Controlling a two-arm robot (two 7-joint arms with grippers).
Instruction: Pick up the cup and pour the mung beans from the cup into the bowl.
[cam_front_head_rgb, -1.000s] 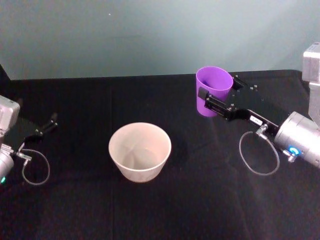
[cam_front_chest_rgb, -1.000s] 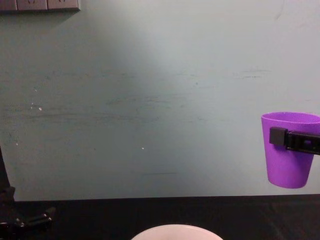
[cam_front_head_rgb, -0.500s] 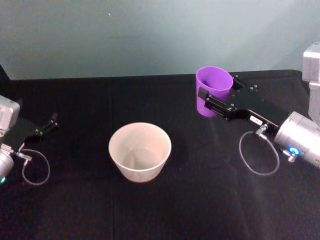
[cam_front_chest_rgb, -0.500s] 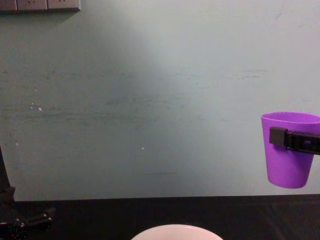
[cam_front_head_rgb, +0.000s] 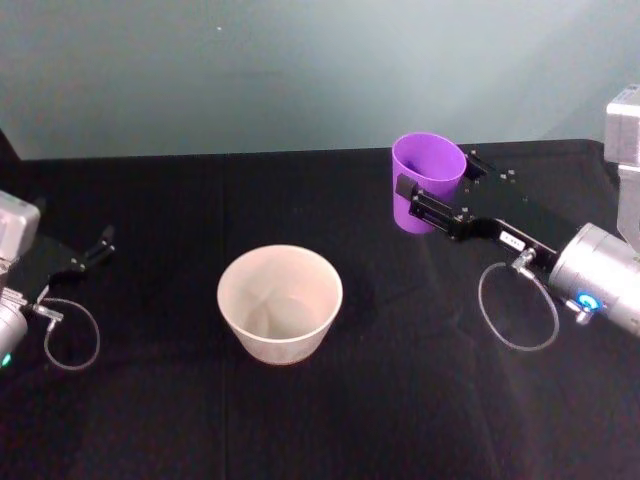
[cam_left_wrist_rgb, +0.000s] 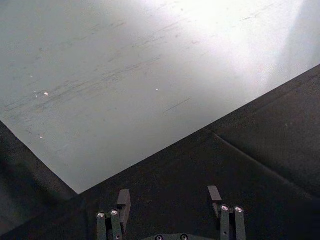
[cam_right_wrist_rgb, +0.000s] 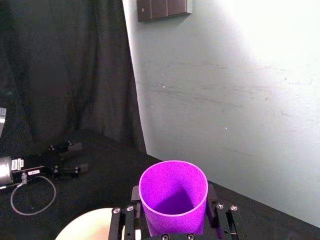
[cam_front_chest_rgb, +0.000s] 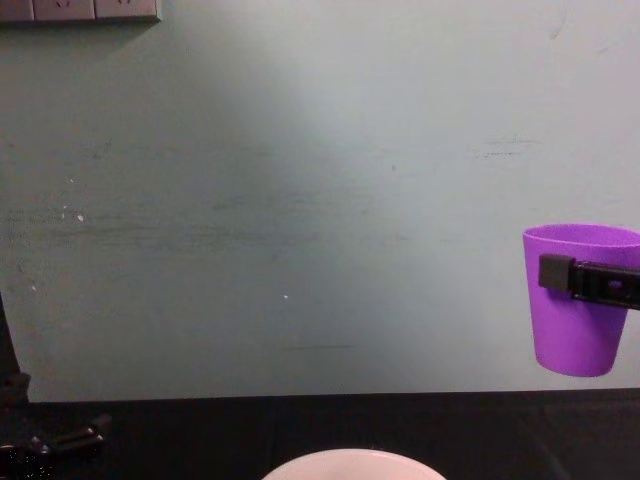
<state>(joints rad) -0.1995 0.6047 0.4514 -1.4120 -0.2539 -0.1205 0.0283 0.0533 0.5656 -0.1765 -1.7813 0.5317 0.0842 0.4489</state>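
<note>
Right pincer (cam_front_head_rgb: 437, 176) is clamped on the purple cup (cam_front_head_rgb: 428, 162), one finger on each side a bit under the rim. The cup sits upright in the grip and hangs clear above the black table (cam_front_head_rgb: 400, 410). The bowl (cam_front_head_rgb: 278, 338) is down on the table, off to that pincer's left and nearer the robot, well apart from the cup. Left pincer (cam_left_wrist_rgb: 169, 194) is parked way out past the bowl, low by the table, fingers spread with nothing between them.

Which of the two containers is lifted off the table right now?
The purple cup, gripped upright by the right hand, hangs clear of the table; the wider pale bowl rests on it, untouched.
</note>
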